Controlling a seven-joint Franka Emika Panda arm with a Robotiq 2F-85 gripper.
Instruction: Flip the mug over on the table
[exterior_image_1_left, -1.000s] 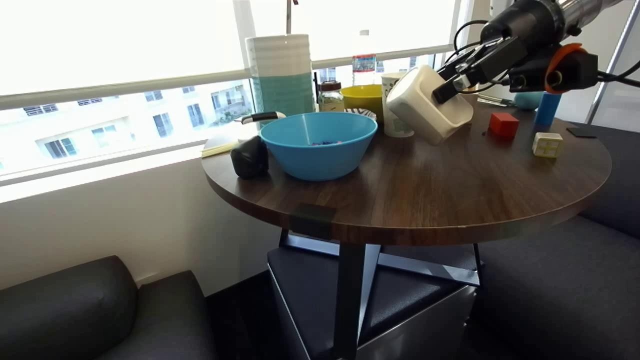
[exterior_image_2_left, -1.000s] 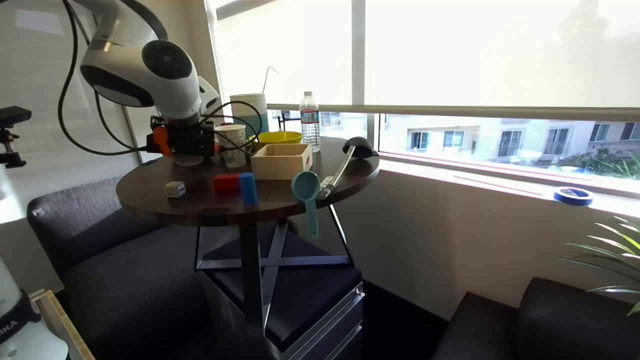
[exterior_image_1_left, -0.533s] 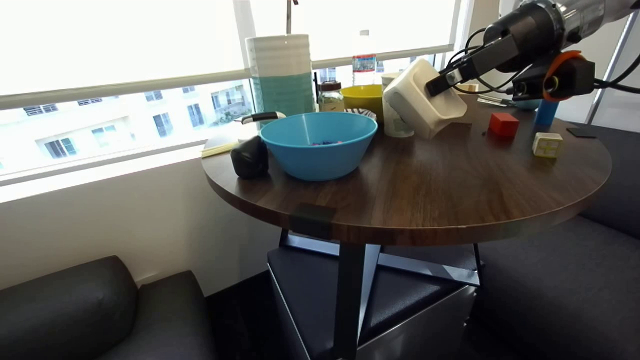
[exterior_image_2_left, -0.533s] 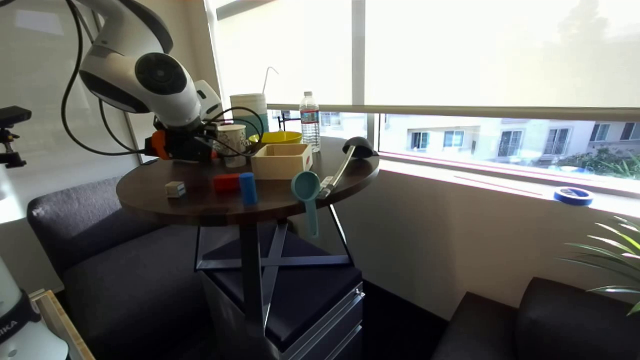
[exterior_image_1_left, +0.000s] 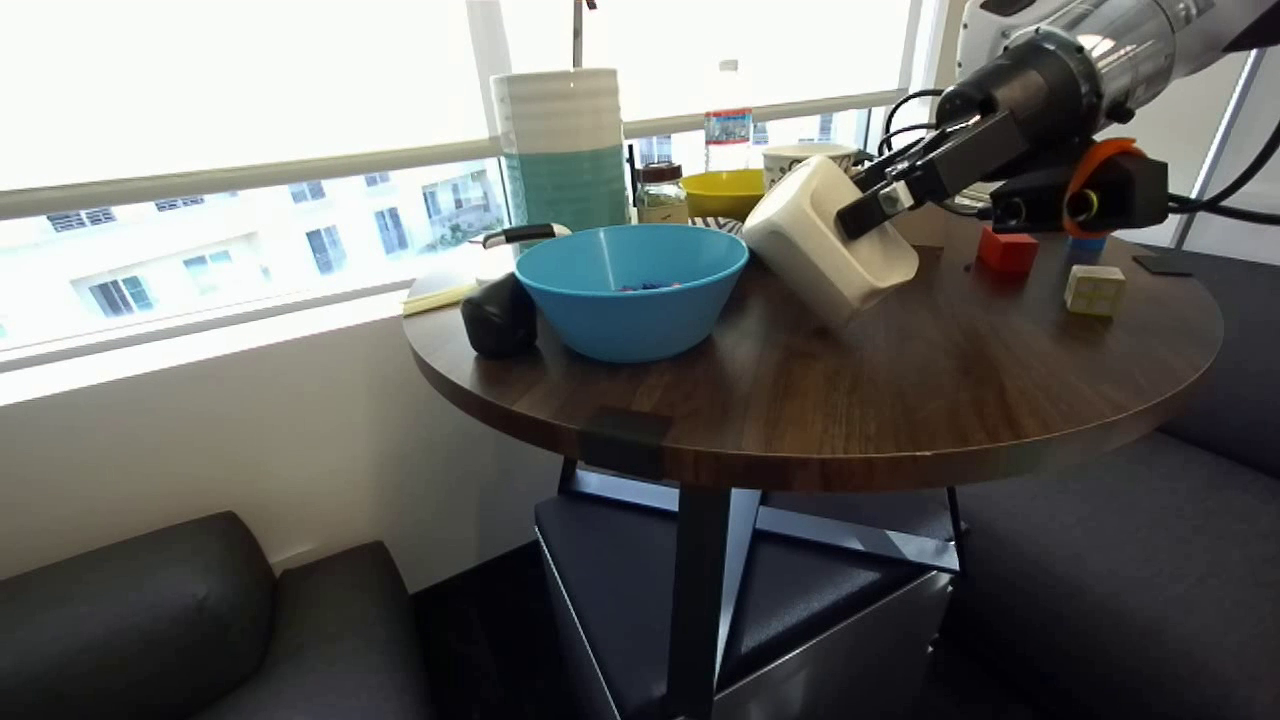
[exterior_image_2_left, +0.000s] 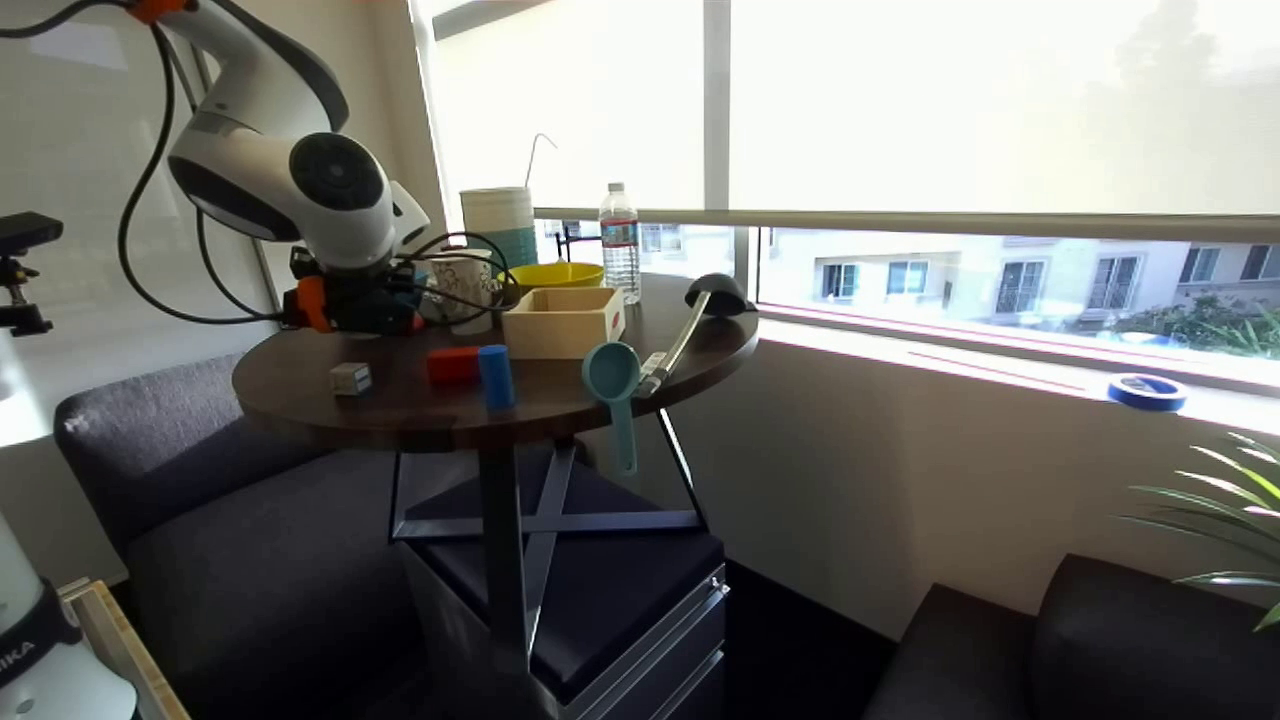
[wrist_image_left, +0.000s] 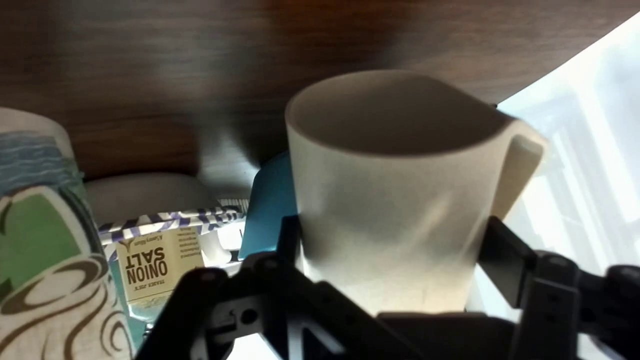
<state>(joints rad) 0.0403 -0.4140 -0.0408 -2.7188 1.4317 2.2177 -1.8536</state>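
The cream-white mug (exterior_image_1_left: 820, 245) is gripped across its body by my gripper (wrist_image_left: 392, 232), one black finger (wrist_image_left: 502, 260) on each side. It hangs tilted over the round dark brown table (exterior_image_1_left: 900, 400). In the wrist view the table fills the top, and the mouth of the mug (wrist_image_left: 395, 200) faces toward it, handle out to the right. The lowest corner is close to the wood; touching or apart, I cannot tell. Its upper left side meets or overlaps the blue bowl's rim in an exterior view. Elsewhere the arm mostly hides it.
The blue bowl (exterior_image_1_left: 630, 310) stands directly left of the mug. A patterned cup (exterior_image_2_left: 465, 285) and yellow bowl (exterior_image_1_left: 700, 197) are behind. Toward the arm side lie a red block (exterior_image_1_left: 1007, 250), a small cube (exterior_image_1_left: 1095, 290), a blue cylinder (exterior_image_2_left: 496, 378) and a wooden box (exterior_image_2_left: 563, 330).
The held mug has moved left and lower toward the table, exposing the patterned cup's rim. The blue bowl has shifted slightly left. The grip on the mug is unchanged.
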